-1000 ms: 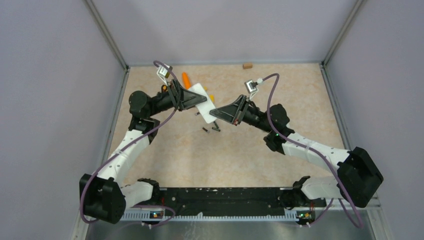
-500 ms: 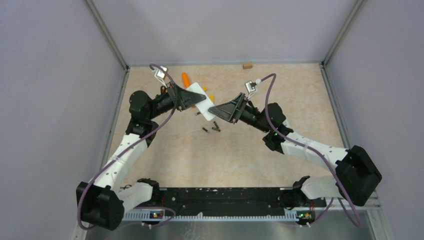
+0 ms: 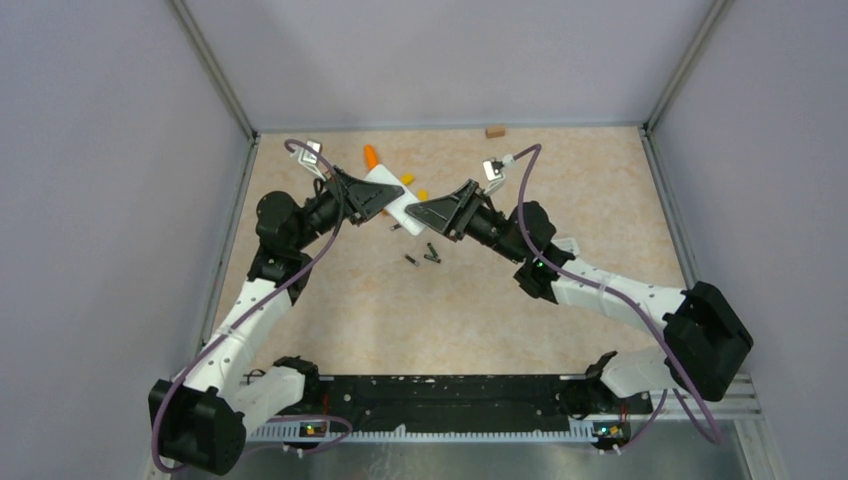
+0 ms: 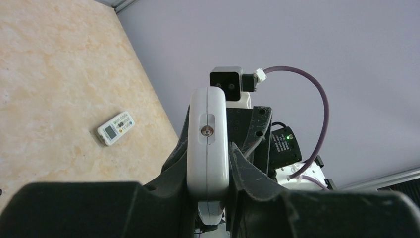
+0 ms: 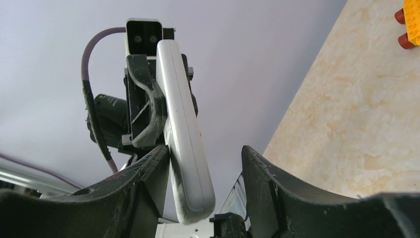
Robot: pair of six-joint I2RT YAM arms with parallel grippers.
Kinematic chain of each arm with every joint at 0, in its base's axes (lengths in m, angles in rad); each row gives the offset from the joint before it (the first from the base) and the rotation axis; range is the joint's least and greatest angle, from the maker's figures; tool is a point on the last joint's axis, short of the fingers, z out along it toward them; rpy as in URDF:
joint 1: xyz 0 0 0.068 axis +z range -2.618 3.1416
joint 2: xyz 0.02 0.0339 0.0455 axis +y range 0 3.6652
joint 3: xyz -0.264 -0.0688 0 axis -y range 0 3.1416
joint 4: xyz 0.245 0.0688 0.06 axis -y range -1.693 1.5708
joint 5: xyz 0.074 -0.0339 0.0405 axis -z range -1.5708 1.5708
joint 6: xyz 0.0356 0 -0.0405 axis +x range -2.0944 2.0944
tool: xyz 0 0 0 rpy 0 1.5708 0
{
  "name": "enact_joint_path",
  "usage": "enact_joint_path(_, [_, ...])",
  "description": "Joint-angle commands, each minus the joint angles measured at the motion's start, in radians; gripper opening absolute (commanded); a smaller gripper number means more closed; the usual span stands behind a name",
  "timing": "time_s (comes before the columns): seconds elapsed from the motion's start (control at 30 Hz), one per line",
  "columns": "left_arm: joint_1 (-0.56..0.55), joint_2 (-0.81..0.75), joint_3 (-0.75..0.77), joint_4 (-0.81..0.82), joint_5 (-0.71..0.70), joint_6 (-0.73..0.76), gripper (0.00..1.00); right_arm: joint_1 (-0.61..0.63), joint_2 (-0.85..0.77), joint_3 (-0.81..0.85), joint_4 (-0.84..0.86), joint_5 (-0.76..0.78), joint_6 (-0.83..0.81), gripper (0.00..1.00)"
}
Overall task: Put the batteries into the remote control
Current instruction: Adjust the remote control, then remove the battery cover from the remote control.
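The white remote control [image 3: 388,194] hangs in the air above the middle of the table, and my left gripper [image 3: 376,198] is shut on it. In the left wrist view the remote control [image 4: 208,144] stands edge-on, pinched between both fingers of the left gripper [image 4: 208,151]. My right gripper [image 3: 418,212] is open around the remote's other end. In the right wrist view the remote control [image 5: 187,148] rests against the left finger of the right gripper [image 5: 205,161], while the right finger stands apart. A few batteries [image 3: 431,251] lie on the table below, small and dark.
An orange piece [image 3: 372,157] and yellow blocks [image 3: 407,179] lie behind the grippers, and a small brown block [image 3: 494,131] sits by the back wall. A second small white remote [image 4: 116,128] with a display lies on the table. Red-and-yellow blocks [image 5: 409,20] show at the right wrist view's edge.
Both grippers and the remote have shifted back and left. My right gripper has opened around the remote's end. My left gripper has tightened on it.
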Motion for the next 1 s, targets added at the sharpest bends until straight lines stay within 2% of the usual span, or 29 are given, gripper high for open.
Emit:
enact_joint_path(0.0, [-0.002,-0.009,-0.003,0.095,-0.001,-0.046,0.0,0.02,0.032,0.076,0.032,0.027,-0.029,0.51])
enact_joint_path(0.17, [-0.003,-0.013,-0.004,0.104,-0.016,-0.067,0.0,0.027,0.032,0.047,0.053,0.02,-0.017,0.36])
enact_joint_path(0.27, [-0.001,-0.009,0.007,0.095,-0.011,-0.16,0.0,0.026,0.013,-0.006,0.119,0.015,-0.028,0.3])
enact_joint_path(0.47, [0.0,0.006,0.018,0.189,0.023,-0.359,0.0,0.024,-0.043,-0.099,0.218,-0.015,-0.104,0.28])
enact_joint_path(0.7, [0.01,0.027,0.028,0.316,0.019,-0.464,0.0,0.011,-0.075,-0.138,0.248,-0.045,-0.124,0.25])
enact_joint_path(0.8, [0.009,0.035,0.025,0.343,0.025,-0.477,0.0,0.01,-0.069,-0.117,0.227,-0.038,-0.114,0.25])
enact_joint_path(0.97, [0.009,0.045,0.009,0.326,0.05,-0.441,0.0,0.009,-0.024,-0.012,0.058,-0.006,-0.066,0.4])
